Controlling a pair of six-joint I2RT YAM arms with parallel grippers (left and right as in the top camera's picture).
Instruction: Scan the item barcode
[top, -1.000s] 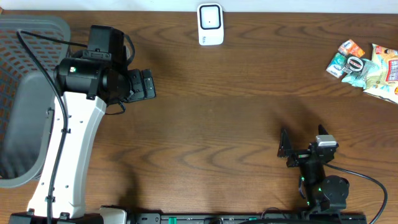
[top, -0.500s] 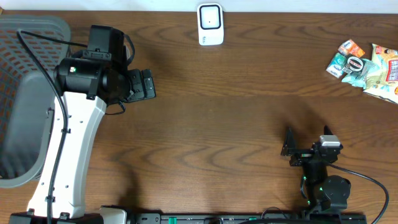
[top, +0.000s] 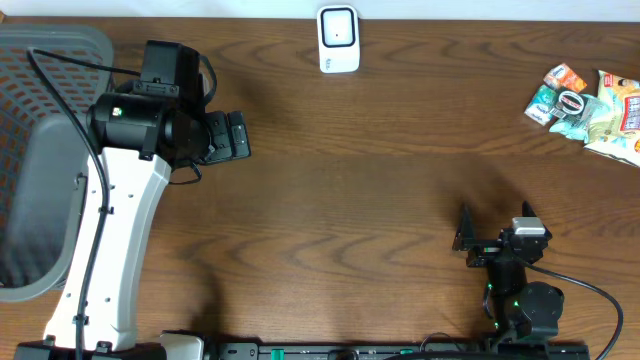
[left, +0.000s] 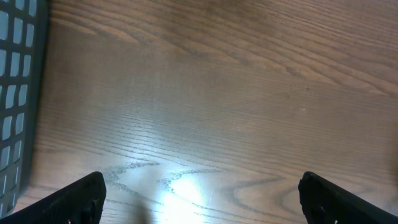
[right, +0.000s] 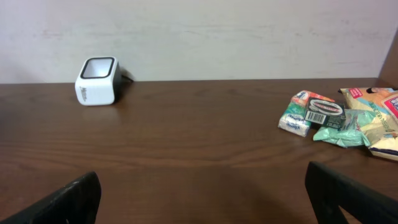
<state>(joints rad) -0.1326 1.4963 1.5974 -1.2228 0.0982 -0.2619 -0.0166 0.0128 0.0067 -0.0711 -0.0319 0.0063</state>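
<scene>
1. The right gripper (top: 462, 238) sits at about 5 o'clock on the table (top: 380, 200), jaws spread wide and empty.
2. The left gripper (top: 232, 136) at 10 o'clock is likewise wide and empty, beside the grey basket (top: 40, 150).
3. The snack packets (right: 339, 121) lie piled at 2 o'clock; the white barcode scanner (right: 97, 81) stands at 12.
4. Best to pick the top packet with its barcode label showing, gripping an edge and keeping the code uncovered.

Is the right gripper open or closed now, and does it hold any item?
Open and empty. In the right wrist view the right gripper shows fingertips far apart, with only bare table between them.
</scene>
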